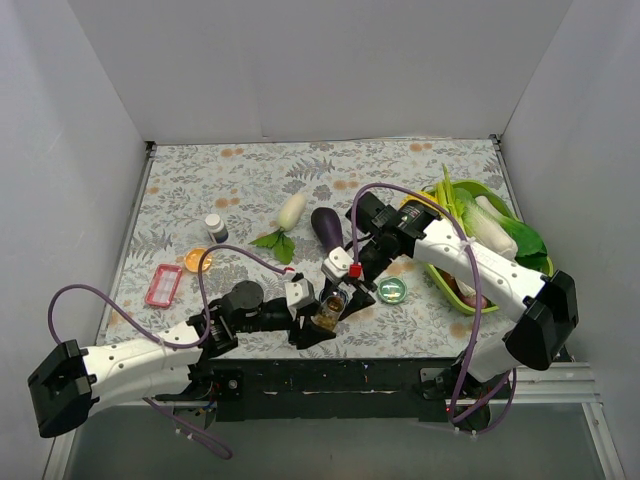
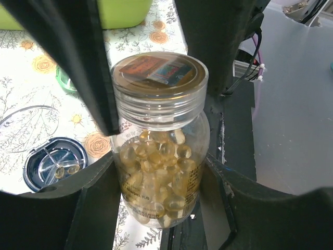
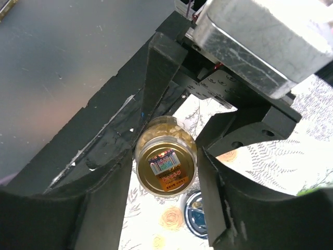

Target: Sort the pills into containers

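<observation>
My left gripper [image 1: 322, 318] is shut on the body of the clear amber bottle [image 2: 158, 172], which is full of yellow pills and held well above the table's near edge. My right gripper [image 3: 166, 166] comes from above, its fingers [image 2: 78, 52] closing on either side of the bottle's yellowish cap [image 3: 165, 167]. The round silvery-blue tin [image 2: 54, 164] lies open on the table beside the bottle with a few pills inside; it also shows in the right wrist view [image 3: 195, 213]. A green-topped tin [image 1: 391, 290] lies further right.
A lime-green tray [image 1: 535, 262] of vegetables stands at the right. An eggplant [image 1: 330, 230] and a white radish [image 1: 290, 210] lie behind the grippers. At the left are a small white-capped bottle [image 1: 216, 227], a round orange dish [image 1: 197, 260] and a red pill box [image 1: 163, 285].
</observation>
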Robot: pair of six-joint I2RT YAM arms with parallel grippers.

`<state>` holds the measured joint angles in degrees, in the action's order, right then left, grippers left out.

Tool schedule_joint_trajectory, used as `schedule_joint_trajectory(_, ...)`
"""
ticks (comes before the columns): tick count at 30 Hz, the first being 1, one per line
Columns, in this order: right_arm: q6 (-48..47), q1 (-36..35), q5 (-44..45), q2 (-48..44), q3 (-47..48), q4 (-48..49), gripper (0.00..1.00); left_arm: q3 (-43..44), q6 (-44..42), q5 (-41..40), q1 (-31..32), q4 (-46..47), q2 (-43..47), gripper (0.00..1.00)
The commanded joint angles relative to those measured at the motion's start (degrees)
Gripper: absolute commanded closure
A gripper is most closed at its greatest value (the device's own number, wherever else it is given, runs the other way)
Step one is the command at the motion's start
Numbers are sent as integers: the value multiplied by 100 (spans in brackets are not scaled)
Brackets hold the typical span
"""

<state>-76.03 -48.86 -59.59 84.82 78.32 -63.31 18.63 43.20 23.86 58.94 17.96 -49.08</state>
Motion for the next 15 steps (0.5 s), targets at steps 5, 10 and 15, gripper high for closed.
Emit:
schedule_joint_trajectory(5, 1009, -88, 307, 44, 218, 239, 60, 325, -171, -187, -14, 103, 118, 100)
schedule_joint_trajectory(10, 3021, -88, 843, 324, 314, 969, 79, 456, -391, -1712, -14, 261, 180, 100)
schedule_joint_trajectory(15, 5514, 183, 1747, 581, 158, 1723, 97, 957, -743, -3298, -14, 796, -477, 100)
